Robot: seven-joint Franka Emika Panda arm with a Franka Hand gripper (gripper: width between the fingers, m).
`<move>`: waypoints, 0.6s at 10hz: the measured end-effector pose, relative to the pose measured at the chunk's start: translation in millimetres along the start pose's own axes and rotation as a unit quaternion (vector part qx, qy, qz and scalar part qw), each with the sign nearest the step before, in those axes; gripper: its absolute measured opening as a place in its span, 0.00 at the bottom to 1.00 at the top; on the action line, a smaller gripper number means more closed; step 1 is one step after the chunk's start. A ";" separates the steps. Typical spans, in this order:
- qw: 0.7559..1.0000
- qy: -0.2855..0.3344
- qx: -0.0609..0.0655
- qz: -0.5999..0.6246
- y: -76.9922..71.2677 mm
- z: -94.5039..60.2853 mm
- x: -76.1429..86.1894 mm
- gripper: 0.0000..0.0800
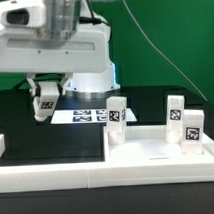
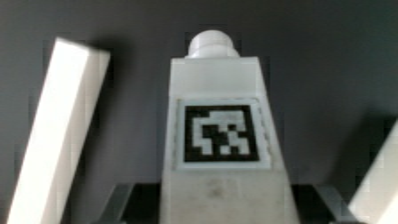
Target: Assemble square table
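Observation:
The square table top (image 1: 156,145) lies at the exterior view's right, a white tray with a raised rim. Three short white tagged legs stand upright on it: one at its far left corner (image 1: 116,120) and two at its right side (image 1: 175,109), (image 1: 193,128). My gripper (image 1: 44,107) hangs over the dark table at the exterior view's left, apart from the top, and is shut on a fourth white tagged leg (image 1: 45,99). In the wrist view this leg (image 2: 222,120) fills the middle, its screw tip pointing away, with dark fingers (image 2: 132,203) against both its sides.
The marker board (image 1: 83,115) lies flat beside my gripper, in front of the robot base. A long white rail (image 1: 87,178) runs across the front. A white piece (image 1: 0,147) sits at the left edge. In the wrist view, white edges (image 2: 63,130), (image 2: 377,160) flank the leg.

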State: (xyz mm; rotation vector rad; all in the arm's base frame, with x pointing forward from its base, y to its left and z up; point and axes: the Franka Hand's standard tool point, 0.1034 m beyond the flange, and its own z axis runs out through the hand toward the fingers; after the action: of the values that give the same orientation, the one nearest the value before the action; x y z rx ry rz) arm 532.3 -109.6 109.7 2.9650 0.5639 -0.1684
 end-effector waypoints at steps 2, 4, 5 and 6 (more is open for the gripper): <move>0.998 0.052 -0.016 -0.014 9.2 1.7 3.4 0.36; 0.995 0.097 -0.033 -0.016 16.2 2.3 1.1 0.36; 0.995 0.093 -0.027 -0.016 8.7 0.6 6.2 0.36; 0.996 0.091 -0.019 -0.011 -0.8 -4.1 16.8 0.36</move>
State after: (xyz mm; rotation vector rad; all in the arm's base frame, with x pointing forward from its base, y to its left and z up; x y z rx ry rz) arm 548.0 -102.3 111.4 2.9560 0.6124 0.1099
